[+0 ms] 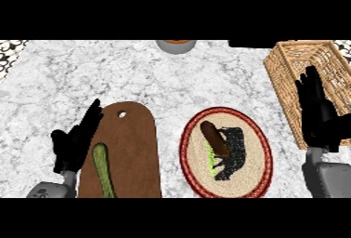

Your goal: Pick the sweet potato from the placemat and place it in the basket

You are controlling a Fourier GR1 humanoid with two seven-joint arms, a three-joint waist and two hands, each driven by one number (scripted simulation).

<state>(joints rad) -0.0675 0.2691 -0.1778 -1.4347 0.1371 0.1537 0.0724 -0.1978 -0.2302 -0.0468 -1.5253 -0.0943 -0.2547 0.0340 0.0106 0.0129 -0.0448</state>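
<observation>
A brown sweet potato [215,138] lies on the round woven placemat [257,153], which has a red rim and a black animal figure. The wicker basket [286,80] stands at the right edge of the counter. My right hand [320,116] is to the right of the placemat, over the basket's near side, fingers straight and pointing away, holding nothing. My left hand [74,140] rests open at the lower left, beside the cutting board.
A brown wooden cutting board [130,148] lies left of the placemat with a green cucumber [103,169] on it. A grey bowl [176,45] sits at the counter's far edge. The marble counter stretches bare across the middle and far left.
</observation>
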